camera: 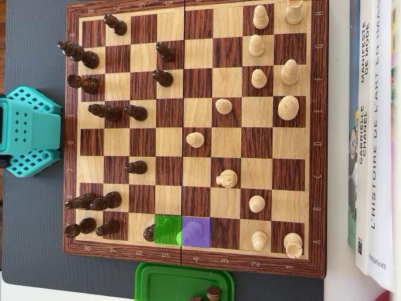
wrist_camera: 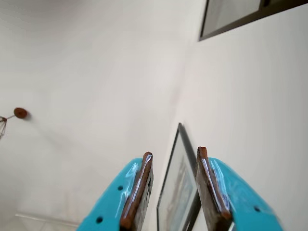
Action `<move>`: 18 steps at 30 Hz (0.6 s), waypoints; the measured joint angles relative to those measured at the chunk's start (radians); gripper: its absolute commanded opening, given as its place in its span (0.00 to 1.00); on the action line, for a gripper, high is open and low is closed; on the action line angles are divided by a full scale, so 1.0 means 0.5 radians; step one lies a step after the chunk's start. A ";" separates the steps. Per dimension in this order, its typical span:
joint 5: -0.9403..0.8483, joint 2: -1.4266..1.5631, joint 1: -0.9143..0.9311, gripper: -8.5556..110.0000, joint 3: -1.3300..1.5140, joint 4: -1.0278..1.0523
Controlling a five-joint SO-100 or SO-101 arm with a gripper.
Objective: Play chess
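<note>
The overhead view shows a wooden chessboard (camera: 188,263) with dark pieces such as a pawn (camera: 136,167) on its left half and light pieces such as a knight (camera: 227,179) on its right. Near the bottom edge one square is tinted green (camera: 166,229) and its neighbour purple (camera: 199,233). A tinted piece (camera: 183,237) stands at the purple square's left side, and a dark piece (camera: 149,233) sits just left of the green one. In the wrist view my gripper (wrist_camera: 174,152) points up at a pale wall, mostly shut, with nothing between its teal fingers (wrist_camera: 137,192).
The arm's teal body (camera: 28,132) sits left of the board. A green tray (camera: 169,282) below the board holds a few captured dark pieces (camera: 213,293). Books (camera: 376,125) lie along the right edge. The wrist view shows a framed picture (wrist_camera: 180,192) and a dark frame (wrist_camera: 240,14).
</note>
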 measured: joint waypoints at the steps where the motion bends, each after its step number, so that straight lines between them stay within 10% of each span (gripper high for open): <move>1: -0.006 0.000 0.000 0.19 -0.003 0.071; 18: -0.414 0.000 0.049 0.19 -0.288 1.736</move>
